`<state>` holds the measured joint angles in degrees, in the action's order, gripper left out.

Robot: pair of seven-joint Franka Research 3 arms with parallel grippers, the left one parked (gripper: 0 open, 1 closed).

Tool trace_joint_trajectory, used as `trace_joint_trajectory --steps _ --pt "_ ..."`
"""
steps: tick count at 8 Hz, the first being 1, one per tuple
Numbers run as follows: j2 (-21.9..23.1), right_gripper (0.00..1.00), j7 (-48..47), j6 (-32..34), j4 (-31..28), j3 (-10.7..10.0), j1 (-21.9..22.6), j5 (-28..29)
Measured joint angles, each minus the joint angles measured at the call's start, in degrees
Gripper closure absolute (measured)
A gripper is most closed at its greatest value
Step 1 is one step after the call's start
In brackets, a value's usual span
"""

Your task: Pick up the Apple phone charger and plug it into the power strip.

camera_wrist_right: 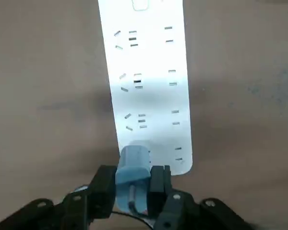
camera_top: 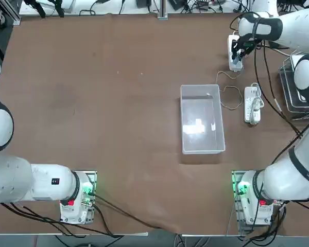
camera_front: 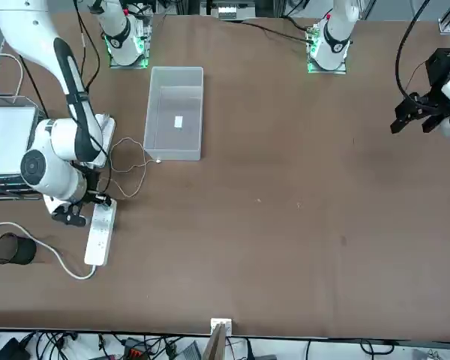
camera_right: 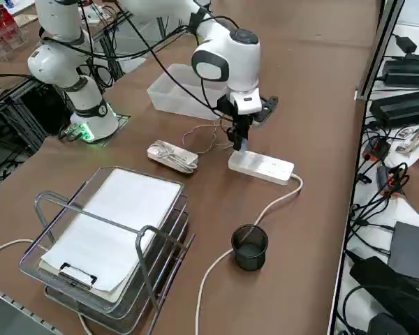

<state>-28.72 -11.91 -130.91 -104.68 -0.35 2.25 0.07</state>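
We take the power strip [camera_right: 261,167] as our landmark; it lies flat on the brown counter [camera_right: 314,91]. In the right side view, farthest to its left, we see a wire tray [camera_right: 112,244] holding a clipboard. Nearer to the strip, still on its left, lies a shorter white strip [camera_right: 172,156] with its cord bundled on top. Behind that sits a clear plastic bin [camera_right: 178,94].

Directly over the near end of the power strip we see the right gripper [camera_wrist_right: 132,184], pointing straight down. Its jaws are closed on the Apple phone charger [camera_wrist_right: 133,165], clamping the small pale cube from both sides. In the wrist view the charger's front end sits right at the strip's end sockets; we cannot tell whether its prongs are seated. Its thin white cable [camera_right: 208,139] loops across the counter back toward the bin.

The strip's thick cord [camera_right: 251,223] trails from its far end, curving past a black mesh cup [camera_right: 250,246].
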Motion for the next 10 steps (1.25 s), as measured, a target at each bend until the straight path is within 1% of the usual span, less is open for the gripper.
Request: trace_joint_trajectory --steps 10 --pt "-0.56 0.63 1.66 1.19 0.4 -0.26 -0.77 0.0"
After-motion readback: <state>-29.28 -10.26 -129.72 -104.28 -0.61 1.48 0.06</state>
